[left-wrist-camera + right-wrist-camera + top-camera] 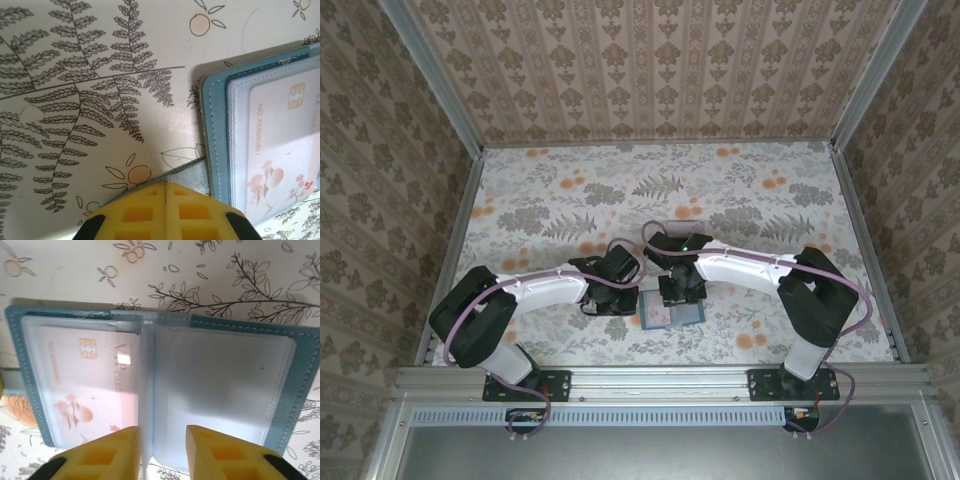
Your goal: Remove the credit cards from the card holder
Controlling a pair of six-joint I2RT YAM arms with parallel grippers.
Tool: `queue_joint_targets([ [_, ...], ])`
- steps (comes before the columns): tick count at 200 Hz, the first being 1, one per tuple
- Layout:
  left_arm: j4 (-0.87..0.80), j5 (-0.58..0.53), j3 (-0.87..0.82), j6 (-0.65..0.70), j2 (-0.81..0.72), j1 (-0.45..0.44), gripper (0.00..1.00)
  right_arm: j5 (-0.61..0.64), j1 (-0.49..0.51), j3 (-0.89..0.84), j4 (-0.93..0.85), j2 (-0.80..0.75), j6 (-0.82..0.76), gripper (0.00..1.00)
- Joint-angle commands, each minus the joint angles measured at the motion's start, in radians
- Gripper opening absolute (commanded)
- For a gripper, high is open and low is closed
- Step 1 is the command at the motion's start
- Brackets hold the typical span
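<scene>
- While its jaws are pressing together on the card holder's thin teal strap, the left gripper is pointing at the floral tabletop, just beside the card holder.
- That teal card holder is lying open and flat, and a pale pinkish credit card is sitting in the clear sleeve nearer the left gripper.
- Over the holder's middle fold the right gripper is hanging, its jaws standing partly apart on either side of a clear leaf, not visibly pinching it.
</scene>
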Motion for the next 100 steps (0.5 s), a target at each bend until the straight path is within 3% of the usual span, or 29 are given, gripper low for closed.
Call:
queue_joint_targets([
  [1,-0.028,0.002,0.003,0.005,0.007,-0.005,0.04,0.022,0.017,0.001,-0.029,-0.046,-0.003,0.21],
  [18,-0.029,0.002,0.002,0.004,0.008,-0.004,0.04,0.044,0.019,0.001,-0.048,-0.045,-0.015,0.13],
  [42,-0.032,0.004,0.002,0.004,0.009,-0.005,0.04,0.084,0.015,-0.003,-0.073,-0.039,-0.033,0.10],
  [100,-0.035,0.002,-0.012,-0.003,0.008,-0.005,0.04,0.142,-0.001,-0.030,-0.089,-0.007,-0.066,0.17],
])
